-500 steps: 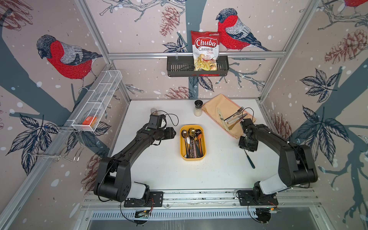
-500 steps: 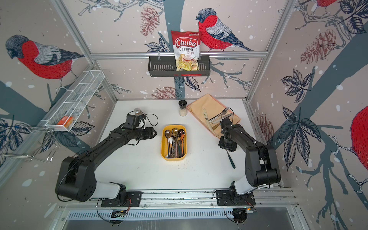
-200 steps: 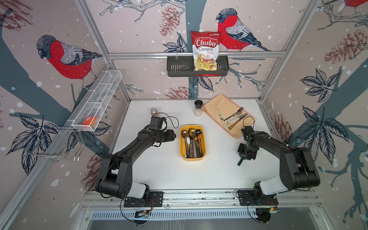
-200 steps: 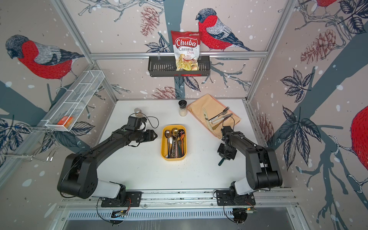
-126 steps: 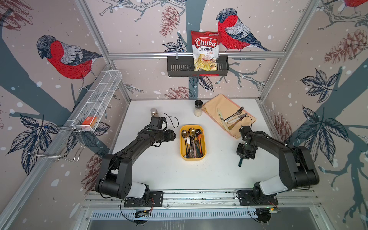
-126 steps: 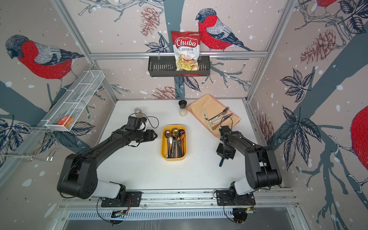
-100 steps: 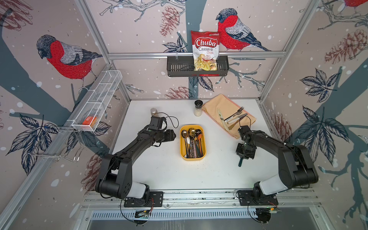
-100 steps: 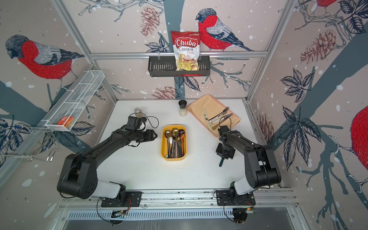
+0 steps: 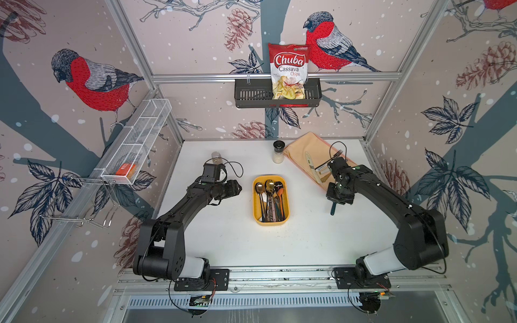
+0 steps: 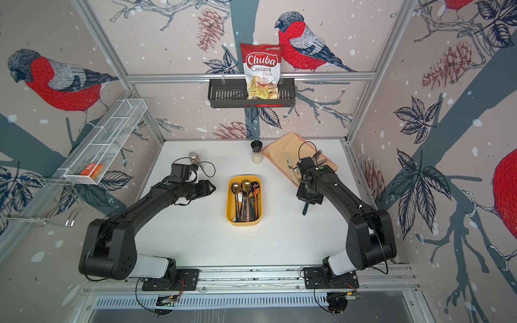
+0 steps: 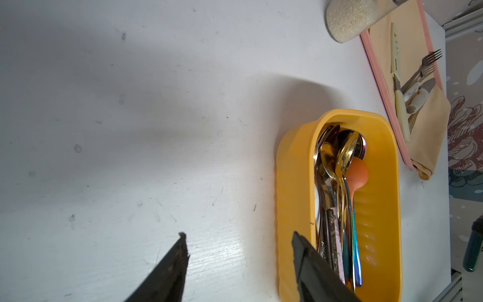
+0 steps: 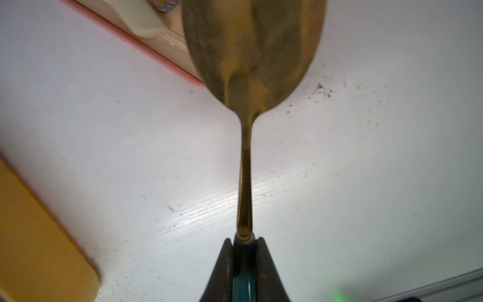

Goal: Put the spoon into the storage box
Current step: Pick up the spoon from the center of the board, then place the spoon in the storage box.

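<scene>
My right fingers [image 9: 337, 199] clamp the teal-handled gold spoon [image 12: 245, 170] over the bench [image 9: 223, 237], right of the yellow storage box [image 9: 255, 201], which holds several spoons [image 9: 270, 186]. My left fingers [image 9: 239, 188] gape, empty, beside it.

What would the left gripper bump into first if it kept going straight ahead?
Most likely the side of the storage box: the left gripper points at it across bare table. Depth is unclear, so it might touch the table first.
</scene>
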### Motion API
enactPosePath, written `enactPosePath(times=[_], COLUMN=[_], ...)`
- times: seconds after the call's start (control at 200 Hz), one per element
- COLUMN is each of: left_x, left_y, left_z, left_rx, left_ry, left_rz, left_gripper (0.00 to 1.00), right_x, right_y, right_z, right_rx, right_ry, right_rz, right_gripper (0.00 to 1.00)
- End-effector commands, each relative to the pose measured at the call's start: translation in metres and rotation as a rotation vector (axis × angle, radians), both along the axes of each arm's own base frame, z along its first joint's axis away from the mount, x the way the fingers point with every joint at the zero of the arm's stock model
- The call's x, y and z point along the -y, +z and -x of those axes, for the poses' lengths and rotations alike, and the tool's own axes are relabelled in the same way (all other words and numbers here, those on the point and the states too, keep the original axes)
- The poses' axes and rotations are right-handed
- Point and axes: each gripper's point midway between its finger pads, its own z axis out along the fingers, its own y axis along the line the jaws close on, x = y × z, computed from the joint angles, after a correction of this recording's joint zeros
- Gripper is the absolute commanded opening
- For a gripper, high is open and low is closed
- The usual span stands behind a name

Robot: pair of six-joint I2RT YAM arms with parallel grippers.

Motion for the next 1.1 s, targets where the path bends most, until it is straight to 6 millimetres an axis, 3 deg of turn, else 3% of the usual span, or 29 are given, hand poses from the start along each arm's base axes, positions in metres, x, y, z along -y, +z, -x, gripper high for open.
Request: enactPosePath(times=[0.0, 0.125, 0.295, 0.495, 0.695, 0.911, 1.096], left_x=[-0.003, -0.012, -0.031, -0.044, -0.046, -0.046, -0.046], left_y=[-0.001, -0.005, -0.002, -0.005, -0.007, -0.005, -0.003], left_z=[0.001, 0.006, 0.010, 0.019, 0.022, 0.021, 0.020], left_rx=[0.002, -0.009, -0.003, -0.011, -0.015, -0.008, -0.001], left_ry=[0.014, 0.043, 0.083, 0.119, 0.125, 0.118, 0.117], left_rz=[0.031, 0.032, 0.008, 0.003, 0.001, -0.004, -0.005], left_gripper=[0.65, 0.65, 0.66, 0.66, 0.66, 0.66, 0.66], right_x=[-0.028, -0.096, -0.177, -0.235, -0.258, -0.256, -0.252], right_y=[0.017, 0.030, 0.021, 0.005, -0.021, -0.053, -0.065], right_z=[-0.011, -0.030, -0.032, -0.025, -0.014, 0.001, 0.010], right_rx=[0.020, 0.067, 0.048, 0.024, -0.020, -0.076, -0.094], right_ry=[0.071, 0.235, 0.407, 0.506, 0.546, 0.546, 0.556], right_rz=[0.026, 0.009, -0.002, -0.051, -0.075, -0.071, -0.045], right_gripper=[0.06, 0.06, 0.06, 0.06, 0.06, 0.07, 0.11])
